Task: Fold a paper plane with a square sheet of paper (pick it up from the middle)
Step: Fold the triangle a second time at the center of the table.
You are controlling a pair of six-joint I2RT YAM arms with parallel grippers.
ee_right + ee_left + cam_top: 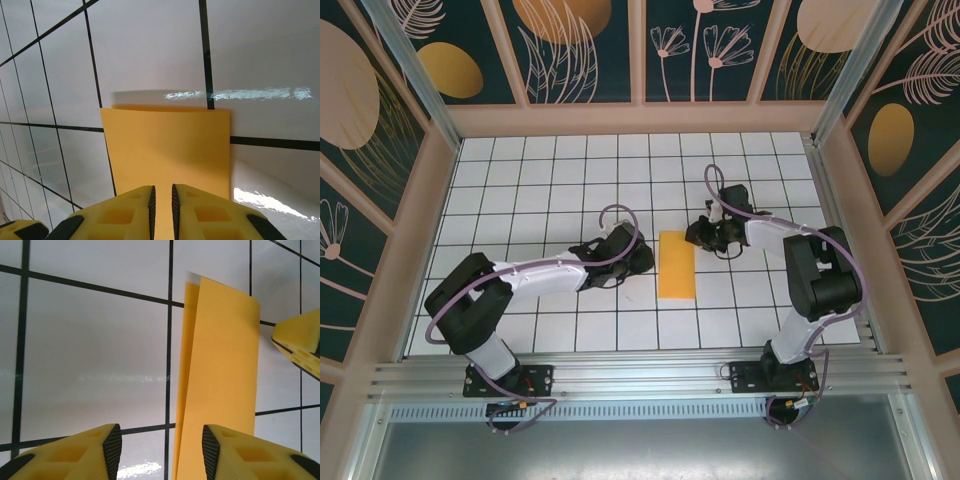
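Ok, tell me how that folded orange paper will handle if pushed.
Probably floppy: the folded paper is thin, its layers not lying quite flat. Likely light, so it may slide on the glossy tiles or buckle rather than hold shape.

A white table ruled with a black grid fills the floor of the cell. Its glossy surface throws back streaks of light. Pale beige beams frame it at the back and sides. Above them rise dark teal walls printed with orange ovals and thin line-drawn flowers. Aluminium rails run along the near edge, with a grey metal sheet below them.
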